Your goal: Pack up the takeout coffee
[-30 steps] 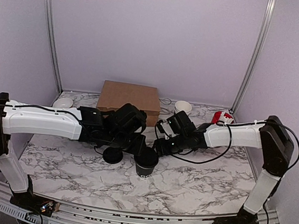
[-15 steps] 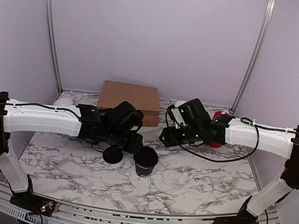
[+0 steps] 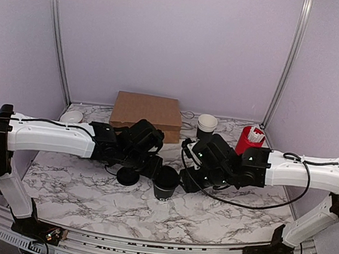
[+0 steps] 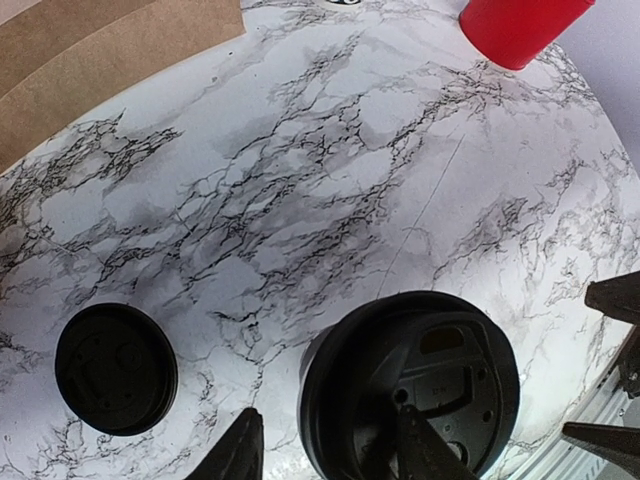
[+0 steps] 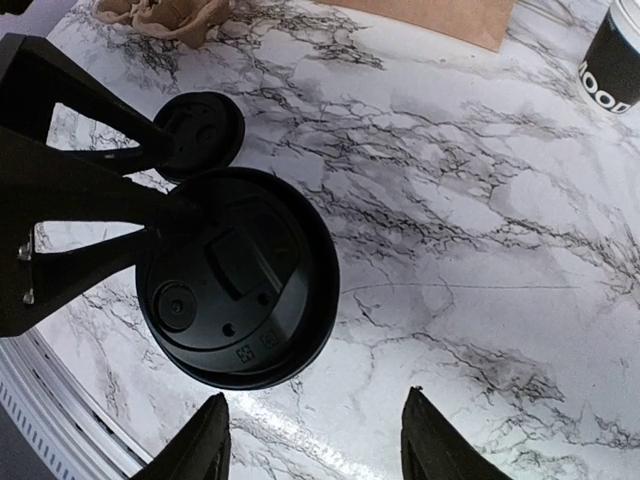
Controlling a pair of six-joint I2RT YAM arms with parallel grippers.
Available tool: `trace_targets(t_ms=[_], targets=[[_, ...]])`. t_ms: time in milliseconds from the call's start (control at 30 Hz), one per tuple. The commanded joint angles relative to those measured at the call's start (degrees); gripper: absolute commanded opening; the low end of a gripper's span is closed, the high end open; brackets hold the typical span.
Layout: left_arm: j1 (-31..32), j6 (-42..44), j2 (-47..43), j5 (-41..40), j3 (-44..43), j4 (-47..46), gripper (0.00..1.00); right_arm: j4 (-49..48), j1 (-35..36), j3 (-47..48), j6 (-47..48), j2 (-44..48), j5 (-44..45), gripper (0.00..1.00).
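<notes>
Coffee cup point(image 3: 166, 184): upright, lidded, on the bench point(image 3: 239, 212) between my arms
My left jaws: apart, at its rim, nearer
My right jaws: apart, empty

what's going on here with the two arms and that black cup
Two robot arms are working on a takeout coffee. The black cup stands on the marble table with a black lid on top. The left gripper hangs open over the lid's edge. The right gripper is open beside the cup, holding nothing. A second lid lies loose on the table nearby. The cup is not packed yet.
</notes>
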State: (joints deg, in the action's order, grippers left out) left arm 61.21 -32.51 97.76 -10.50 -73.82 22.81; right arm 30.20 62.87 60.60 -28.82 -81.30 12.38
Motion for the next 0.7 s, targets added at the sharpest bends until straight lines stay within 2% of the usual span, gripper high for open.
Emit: trace_targets(t_ms=[0, 200, 300, 500, 667], targets=[[0.0, -0.2, 0.7, -0.5, 1.1, -0.3, 0.45, 2.3, 1.8, 2.1, -2.2, 3.2, 4.7, 0.54], [0.0, -0.5, 0.9, -0.7, 1.1, -0.3, 0.44, 1.5, 3.8, 4.3, -1.7, 3.8, 7.3, 0.55], [0.0, -0.5, 0.9, -0.7, 1.1, -0.3, 0.44, -3.5, 3.8, -0.6, -2.3, 2.8, 5.9, 0.54], [0.0, -0.6, 1.2, -0.8, 1.1, -0.2, 0.44, -16.4, 3.7, -17.1, -8.1, -1.6, -0.9, 0.54], [0.0, -0.6, 1.4, -0.7, 1.0, -0.2, 0.43, -16.0, 3.6, -18.0, -9.9, -0.7, -0.5, 0.54]])
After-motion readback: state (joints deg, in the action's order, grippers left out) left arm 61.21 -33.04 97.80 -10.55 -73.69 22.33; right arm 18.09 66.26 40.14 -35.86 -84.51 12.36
